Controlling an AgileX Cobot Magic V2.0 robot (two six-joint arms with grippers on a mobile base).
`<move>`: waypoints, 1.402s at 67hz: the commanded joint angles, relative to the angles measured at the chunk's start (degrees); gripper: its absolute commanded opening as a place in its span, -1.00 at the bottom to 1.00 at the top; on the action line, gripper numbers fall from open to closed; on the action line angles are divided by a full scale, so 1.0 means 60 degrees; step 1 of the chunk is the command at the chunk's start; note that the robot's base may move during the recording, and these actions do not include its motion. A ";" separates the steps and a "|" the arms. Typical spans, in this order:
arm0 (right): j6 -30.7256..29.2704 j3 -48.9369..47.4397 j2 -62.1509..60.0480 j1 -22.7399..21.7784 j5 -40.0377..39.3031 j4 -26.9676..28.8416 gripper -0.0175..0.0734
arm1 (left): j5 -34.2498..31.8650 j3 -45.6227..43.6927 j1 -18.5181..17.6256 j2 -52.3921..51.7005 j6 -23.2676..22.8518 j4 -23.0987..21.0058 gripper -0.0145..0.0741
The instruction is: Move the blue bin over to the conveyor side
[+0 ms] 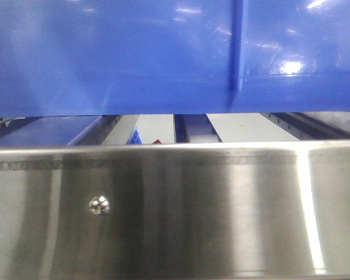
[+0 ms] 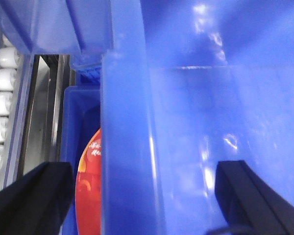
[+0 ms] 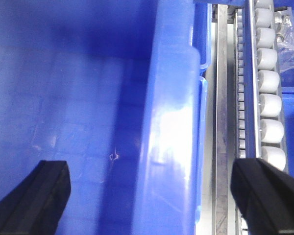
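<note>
So, front view first: the blue bin (image 1: pixel 134 52) fills the whole upper half, a glossy wall with one vertical rib (image 1: pixel 237 46) up toward 1 o'clock. Its bottom edge stands apart from the brushed steel panel (image 1: pixel 175 216) that takes up the 6 o'clock half. The panel has a single shiny screw head (image 1: pixel 99 205) at about 8 o'clock. Through the slit between bin and panel you can see pale and dark slats running away from the camera, plus a tiny blue bit and a red speck I can't make out. In the left wrist view, the left gripper (image 2: pixel 144 169) is spread wide and straddles the bin's thick rim (image 2: pixel 127 122). One black finger (image 2: pixel 34 200) is at 7 o'clock outside the wall and the other is at 5 o'clock over the bin's inside, and neither visibly touches the plastic. Outside the wall, a second blue crate (image 2: pixel 71 127) sits lower down with something red-orange (image 2: pixel 88 196) in it, and white rollers (image 2: pixel 2 98) line the 9 o'clock edge. The right wrist view is pretty much mirrored. The right gripper (image 3: pixel 149 166) is also spread wide across a rim wall, with one finger at 7 o'clock over the bin's inside. The other finger is at 5 o'clock, outside, over a metal rail (image 3: pixel 220 122) and another roller row (image 3: pixel 269 88) at 3 o'clock. There's some crinkly clear plastic (image 3: pixel 291 39) up at 1 o'clock.
</note>
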 commanded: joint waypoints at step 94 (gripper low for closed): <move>-0.0002 -0.0001 -0.1599 -0.0044 -0.0252 -0.0188 -0.79 | -0.0161 -0.0067 0.0041 -0.1354 0.0060 0.0204 -0.71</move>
